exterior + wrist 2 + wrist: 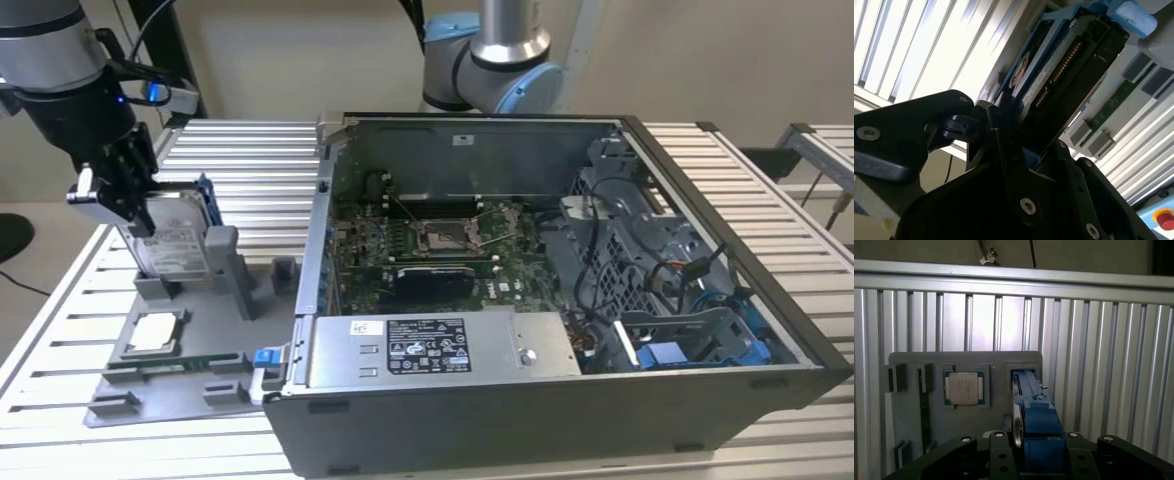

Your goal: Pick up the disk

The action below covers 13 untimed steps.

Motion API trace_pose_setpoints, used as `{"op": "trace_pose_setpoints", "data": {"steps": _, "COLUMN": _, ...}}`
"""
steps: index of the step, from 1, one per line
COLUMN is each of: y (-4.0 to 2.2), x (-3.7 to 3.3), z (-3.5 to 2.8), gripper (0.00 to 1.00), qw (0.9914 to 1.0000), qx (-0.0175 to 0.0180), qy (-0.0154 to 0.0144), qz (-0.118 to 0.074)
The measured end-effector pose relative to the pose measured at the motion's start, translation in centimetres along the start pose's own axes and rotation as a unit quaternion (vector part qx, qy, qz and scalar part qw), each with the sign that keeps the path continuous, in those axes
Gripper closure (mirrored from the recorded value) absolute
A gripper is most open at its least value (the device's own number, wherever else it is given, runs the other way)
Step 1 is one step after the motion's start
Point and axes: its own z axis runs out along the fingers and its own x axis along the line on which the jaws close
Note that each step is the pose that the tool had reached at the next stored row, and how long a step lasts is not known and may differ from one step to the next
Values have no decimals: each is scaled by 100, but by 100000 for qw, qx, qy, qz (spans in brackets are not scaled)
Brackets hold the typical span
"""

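Silver-and-black robot arm (54, 60) comes in at the exterior view's far left. Its wrist is above the fixture, and the black hand (134, 205) points down with a slight lean. Another blue-capped joint of the arm (497, 65) stands beyond the far side of the case.

The hand is narrow, its fingers (1004, 125) set against the disk. The flat silver-grey metal disk with white label and blue plastic bracket (176, 250) stands on edge, a little tilted. Its low edge is at the slot posts of the grey plastic fixture tray (200, 360). Cannot tell if it is clear of the slot.

In the first wrist view the disk (1036, 415) shows edge-on between the two sides of the hand, blue bracket facing the camera. In the second wrist view the disk (1054, 65) runs away from the fingers, connector edge showing.

A small square silver chip (154, 330) lies flat in a tray pocket, just near of the disk; the first wrist view has the chip (964, 388) beside it. A thin green circuit strip (167, 366) lies near the chip.

The tray sits on the slatted aluminium bench (254, 150). An open dark-grey computer case (534, 420) is just beside it, on the exterior view's right.
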Motion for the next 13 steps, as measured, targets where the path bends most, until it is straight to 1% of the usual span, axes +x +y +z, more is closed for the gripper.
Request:
{"op": "trace_pose_setpoints", "data": {"steps": 2, "y": 6, "x": -1, "z": -49, "gripper": 100, "qw": 100000, "qx": 121, "qy": -2, "qz": -4}}
{"op": "trace_pose_setpoints", "data": {"steps": 5, "y": 9, "x": -2, "z": -126, "gripper": 100, "qw": 100000, "qx": 173, "qy": 4, "qz": -6}}
{"op": "trace_pose_setpoints", "data": {"steps": 6, "y": 8, "x": -3, "z": -161, "gripper": 100, "qw": 100000, "qx": 188, "qy": 3, "qz": -1}}
{"op": "trace_pose_setpoints", "data": {"steps": 11, "y": 4, "x": -7, "z": -383, "gripper": 100, "qw": 100000, "qx": 229, "qy": 8, "qz": -4}}
{"op": "trace_pose_setpoints", "data": {"steps": 12, "y": 4, "x": -7, "z": -401, "gripper": 100, "qw": 99999, "qx": 342, "qy": 14, "qz": -12}}
{"op": "trace_pose_setpoints", "data": {"steps": 13, "y": 8, "x": -8, "z": -400, "gripper": 100, "qw": 99998, "qx": 596, "qy": 13, "qz": -10}}
